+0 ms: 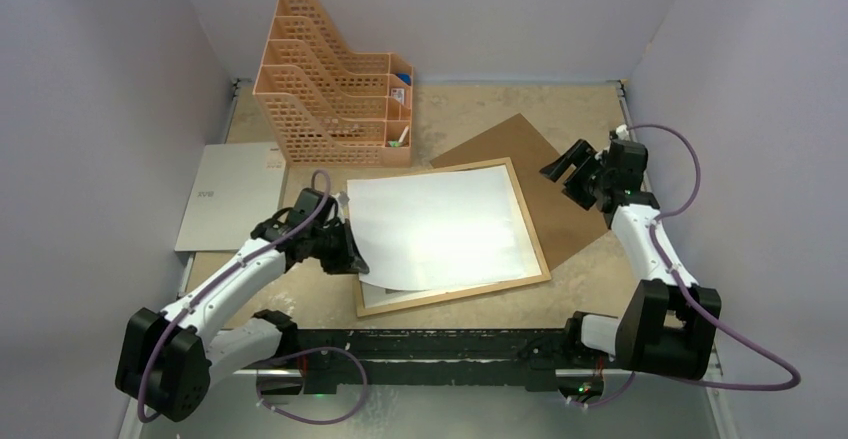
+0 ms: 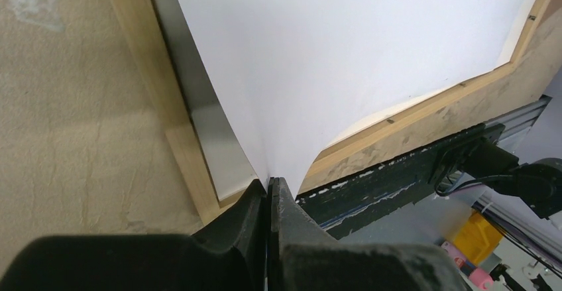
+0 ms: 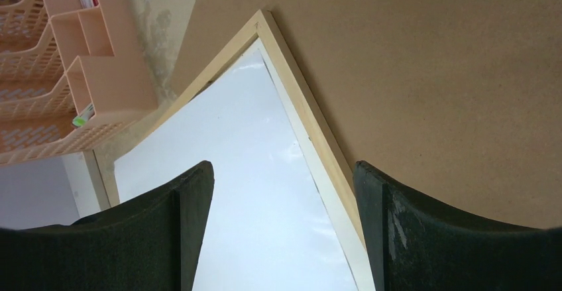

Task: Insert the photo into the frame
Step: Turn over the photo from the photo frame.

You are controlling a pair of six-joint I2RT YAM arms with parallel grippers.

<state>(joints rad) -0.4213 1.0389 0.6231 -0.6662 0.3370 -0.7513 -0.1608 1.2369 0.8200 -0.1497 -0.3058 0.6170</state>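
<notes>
The table [image 1: 590, 279] had a mottled tan covering, creased in the left wrist view, and stood inside pale lavender-white walls [image 1: 100, 79]. A black rail ran along its near edge, by the arm bases.

The frame [image 1: 460, 294] lay flat in the middle of the table, its far right corner resting on the brown backing board [image 1: 560, 199]. The photo [image 1: 440, 224] lay across the frame with its plain white back up and covered most of the pane. A strip of the pane showed along the near rail. The photo's near left corner curled up off the frame.

The left gripper [image 1: 352, 259] pinched that raised corner, fingers pressed together on the paper. The right gripper [image 1: 565, 164] hung above the backing board, just beyond the frame's far right corner, its fingers spread wide and holding nothing.

An orange lattice file organizer [image 1: 330, 89] stood at the back left, with small red, blue and green items in its front compartments. Their labels were too small to read. A grey sheet [image 1: 230, 194] lay flat at the left edge of the table, and the faint marks on it could not be read.
</notes>
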